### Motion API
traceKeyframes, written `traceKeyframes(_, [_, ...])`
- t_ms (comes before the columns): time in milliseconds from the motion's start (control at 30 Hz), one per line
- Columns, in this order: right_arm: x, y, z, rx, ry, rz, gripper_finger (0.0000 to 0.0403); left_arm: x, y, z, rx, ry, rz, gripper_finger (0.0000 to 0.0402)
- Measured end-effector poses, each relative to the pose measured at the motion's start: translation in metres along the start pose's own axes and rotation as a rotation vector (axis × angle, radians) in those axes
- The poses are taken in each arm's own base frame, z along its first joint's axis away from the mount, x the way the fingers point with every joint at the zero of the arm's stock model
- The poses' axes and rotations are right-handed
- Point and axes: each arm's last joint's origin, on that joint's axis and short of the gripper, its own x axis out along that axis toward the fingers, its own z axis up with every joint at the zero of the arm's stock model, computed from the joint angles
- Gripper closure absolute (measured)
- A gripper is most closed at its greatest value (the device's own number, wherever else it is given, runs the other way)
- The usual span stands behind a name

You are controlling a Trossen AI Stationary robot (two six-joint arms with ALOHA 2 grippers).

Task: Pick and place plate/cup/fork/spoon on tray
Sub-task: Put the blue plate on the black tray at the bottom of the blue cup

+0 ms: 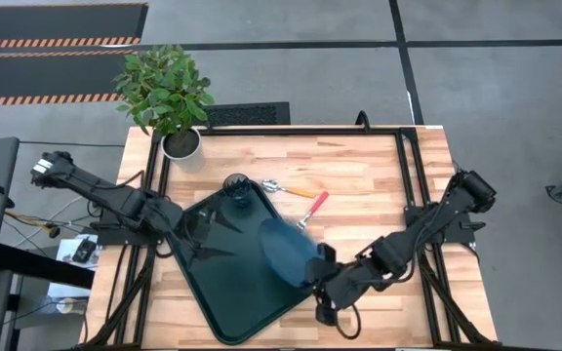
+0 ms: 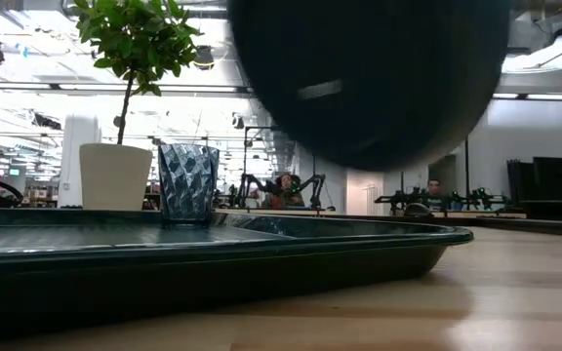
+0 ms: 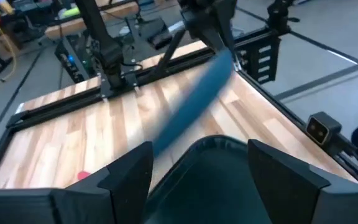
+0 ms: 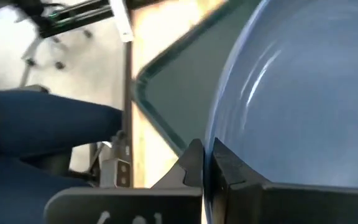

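The dark blue-teal plate (image 1: 283, 250) is tilted above the right part of the dark green tray (image 1: 224, 278), and my right gripper (image 1: 316, 281) is shut on it. In the low view the plate (image 2: 369, 78) hangs clear above the tray (image 2: 261, 244). The smoky-grey cup (image 1: 237, 187) stands on the tray's far corner. The orange-handled spoon (image 1: 289, 187) and the red-pink-handled fork (image 1: 312, 208) lie on the table just beyond the tray. My left gripper (image 1: 178, 222) is open at the tray's left edge, its fingers high above the tray. My right gripper pinches the plate's rim (image 4: 211, 134) between its two fingers, one on the upper face and one on the underside, on the plate's near-right side. The fingers come slanting down from the table's right. The plate is lifted clear and tilted.
A potted plant in a white pot (image 1: 180, 143) stands at the table's far left corner. Black frame rails (image 1: 403, 166) run along the table's sides. Bare wood shows right of the fork (image 1: 379, 195). A person's blue-clad legs (image 4: 42, 124) are beside the table.
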Motion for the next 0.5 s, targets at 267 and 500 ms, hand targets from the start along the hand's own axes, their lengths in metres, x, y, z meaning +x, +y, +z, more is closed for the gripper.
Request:
traceKeyframes(267, [-0.001,0.003,0.004,-0.017,-0.016,0.059,0.0388,0.013,-0.003,-0.004,0.021,0.031,-0.027,0.0152])
traceKeyframes(500, [-0.001,0.002,0.006,-0.023,0.000,0.094,0.0389,0.015,0.000,-0.005,0.004,0.031,-0.034,0.0152])
